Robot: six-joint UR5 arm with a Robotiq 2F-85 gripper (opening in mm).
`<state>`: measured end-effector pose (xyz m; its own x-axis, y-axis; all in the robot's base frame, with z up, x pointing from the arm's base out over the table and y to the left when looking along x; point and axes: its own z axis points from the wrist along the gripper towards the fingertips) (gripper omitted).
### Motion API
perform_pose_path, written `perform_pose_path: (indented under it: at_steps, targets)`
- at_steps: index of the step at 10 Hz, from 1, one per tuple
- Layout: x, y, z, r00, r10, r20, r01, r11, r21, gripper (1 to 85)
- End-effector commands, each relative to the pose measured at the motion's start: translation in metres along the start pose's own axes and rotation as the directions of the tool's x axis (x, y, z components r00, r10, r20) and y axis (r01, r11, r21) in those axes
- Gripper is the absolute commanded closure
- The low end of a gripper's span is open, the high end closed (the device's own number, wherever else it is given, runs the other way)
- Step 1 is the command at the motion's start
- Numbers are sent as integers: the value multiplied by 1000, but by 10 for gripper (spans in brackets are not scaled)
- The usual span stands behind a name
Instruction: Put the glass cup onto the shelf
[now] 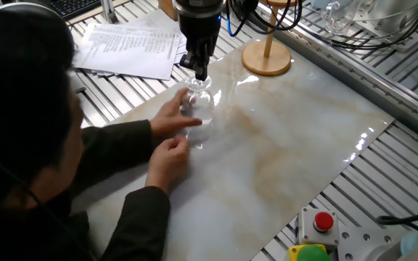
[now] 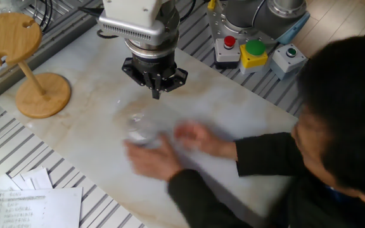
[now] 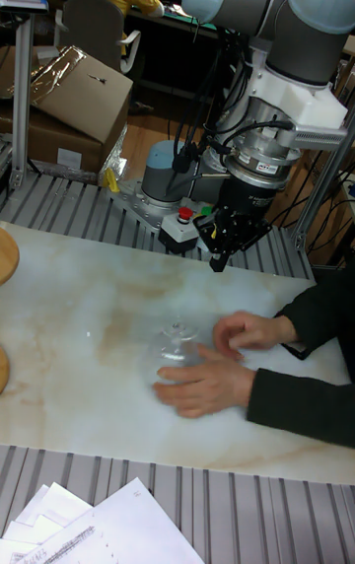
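1. Gripper (image 3: 219,259) hangs above the marble-look tabletop (image 1: 289,145), fingers pointing straight down and close together. Nothing is between them; whether they are fully shut I cannot tell.
2. Arm pose: wrist vertical, with the grey joints of the UR5 arm (image 3: 266,2) stacked above it. Black and blue cables trail off the wrist. A label on the wrist reads ATI.
3. Glass cup (image 3: 176,352) stands upside down on the tabletop, foot up, just below and beside the fingertips, not touching them in the tall fixed view.
4. A person's two hands are at the cup: one hand (image 3: 207,383) is cupped against its near side, the other hand (image 3: 251,331) lies just to the right. Dark sleeves; the person's head fills the frame edge in both fixed views.
5. Shelf (image 2: 24,60) stands upright at the far left corner, well apart from the cup.
6. Printed sheets (image 1: 129,47) lie off the tabletop's edge; the text is too small to read.
7. A button box with a red button (image 2: 229,43) and a green one sits at the arm's base.
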<state>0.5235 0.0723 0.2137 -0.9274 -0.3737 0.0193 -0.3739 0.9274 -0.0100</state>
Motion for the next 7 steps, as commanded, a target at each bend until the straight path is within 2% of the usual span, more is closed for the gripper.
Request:
perform_pose_path:
  at_steps: [1,2,4,5,6,7]
  targets:
    - [-1,2,-1,999,39,0,-39,999,-10,837]
    - [-1,-4,-1,1000,16,2,-16,1000,12,837]
    - [-6,-9,-2,999,-46,10,45,999,20,837]
    - [-14,-21,-6,996,-92,13,91,996,23,803]
    - [-26,-23,-11,982,-187,39,188,982,-23,543]
    - [-42,-20,-14,968,-229,99,235,970,-63,70]
